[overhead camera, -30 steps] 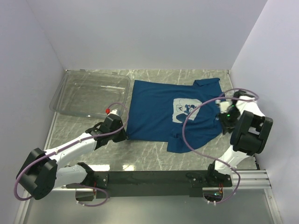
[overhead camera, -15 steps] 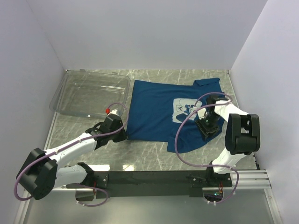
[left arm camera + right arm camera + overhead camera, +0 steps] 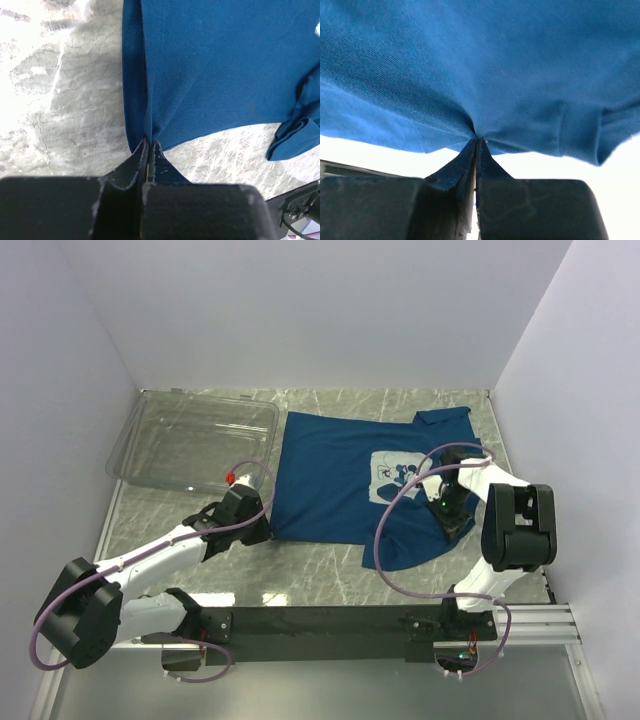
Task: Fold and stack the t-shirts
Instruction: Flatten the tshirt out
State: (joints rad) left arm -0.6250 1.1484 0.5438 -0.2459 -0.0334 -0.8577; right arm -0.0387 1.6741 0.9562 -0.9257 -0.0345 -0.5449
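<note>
A dark blue t-shirt (image 3: 330,480) with a pale square cartoon print (image 3: 397,477) lies spread on the marble table, its right side folded in over itself. My left gripper (image 3: 262,530) is shut on the shirt's near left corner; the left wrist view shows the cloth (image 3: 210,75) pinched at the fingertips (image 3: 150,144). My right gripper (image 3: 447,512) is shut on the shirt's right part, held over the shirt; the right wrist view shows blue cloth (image 3: 485,65) bunched at its tips (image 3: 478,141).
A clear plastic bin (image 3: 195,440) stands at the back left, next to the shirt. White walls close in the table on the left, back and right. The arms' black base rail (image 3: 330,625) runs along the near edge.
My right gripper has come leftward, in over the shirt, from near the right wall, and gone down and shut on its near right part. The near right hem has drawn in. The left arm has not moved.
</note>
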